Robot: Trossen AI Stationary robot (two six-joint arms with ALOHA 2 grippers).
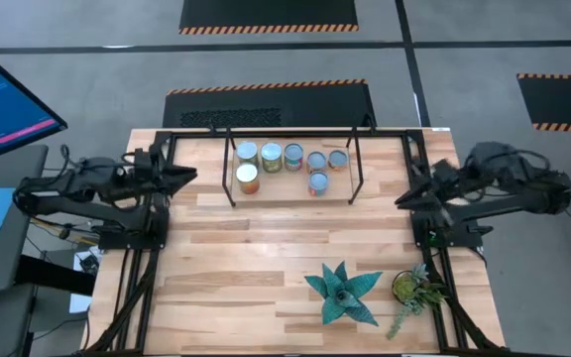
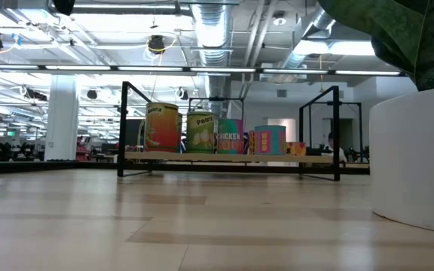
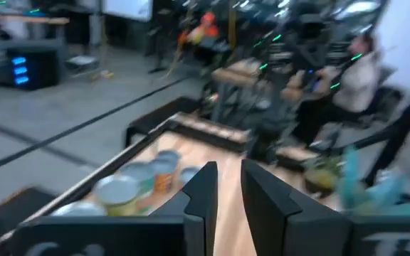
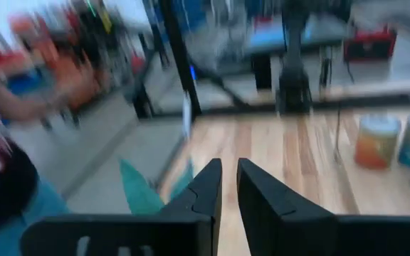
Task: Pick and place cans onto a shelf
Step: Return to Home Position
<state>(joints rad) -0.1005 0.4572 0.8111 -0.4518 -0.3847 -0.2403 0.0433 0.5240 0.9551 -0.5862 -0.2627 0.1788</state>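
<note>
The left gripper (image 1: 188, 176) hovered at the tabletop's left edge, fingers nearly together, holding nothing. All seven cans (image 1: 291, 165) stood clustered on the shelf (image 1: 290, 188) by the far edge, so the job looked finished. The right gripper (image 1: 401, 199) was moving at the right edge, narrow and empty too.

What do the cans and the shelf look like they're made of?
The cans: likely metal, shown by shiny silver tops, with printed labels, paper or lacquer unclear. The shelf: thin black rods, probably painted metal, over a light board that looks wooden.
</note>
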